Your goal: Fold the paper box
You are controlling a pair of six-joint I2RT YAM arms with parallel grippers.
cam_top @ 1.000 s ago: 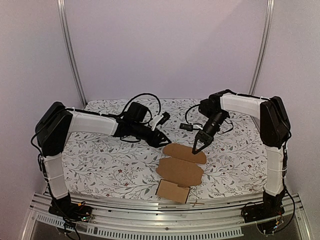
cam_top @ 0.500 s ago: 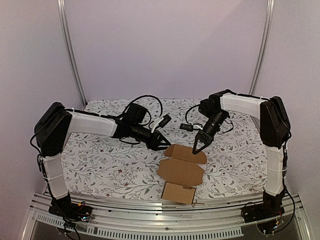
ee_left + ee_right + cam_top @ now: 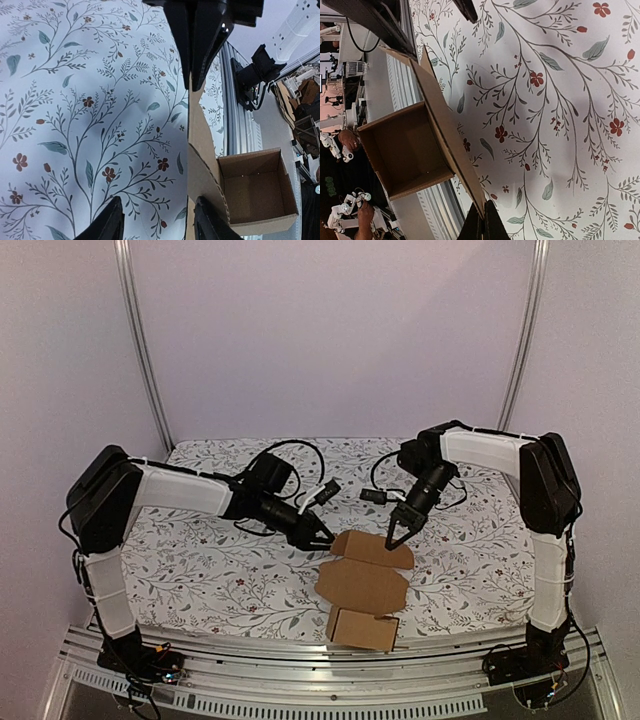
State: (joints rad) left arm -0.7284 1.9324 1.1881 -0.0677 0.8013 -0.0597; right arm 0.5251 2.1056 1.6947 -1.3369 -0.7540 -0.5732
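Observation:
The paper box (image 3: pixel 362 585) is brown cardboard lying partly folded in the middle of the floral cloth. Its open carton end (image 3: pixel 362 628) is at the near edge and a rounded flap points away from me. My right gripper (image 3: pixel 392 543) is shut on the far flap's edge; the right wrist view shows the gripper (image 3: pixel 484 222) pinching that thin edge, with the open carton (image 3: pixel 405 145) beyond. My left gripper (image 3: pixel 325 538) is open at the flap's left edge. In the left wrist view, this gripper (image 3: pixel 157 225) has one finger against the cardboard (image 3: pixel 200 145) and the other over the cloth.
An aluminium rail (image 3: pixel 300 660) runs along the table's near edge, right under the carton end. Black cables (image 3: pixel 290 445) and a small black part (image 3: pixel 372 495) are attached to my grippers, above the cloth. Two metal posts (image 3: pixel 140 340) stand at the back corners.
My left gripper has slid nearer, up to the flap's left edge. The carton end has shifted a little to the right and turned. The right gripper has held its place.

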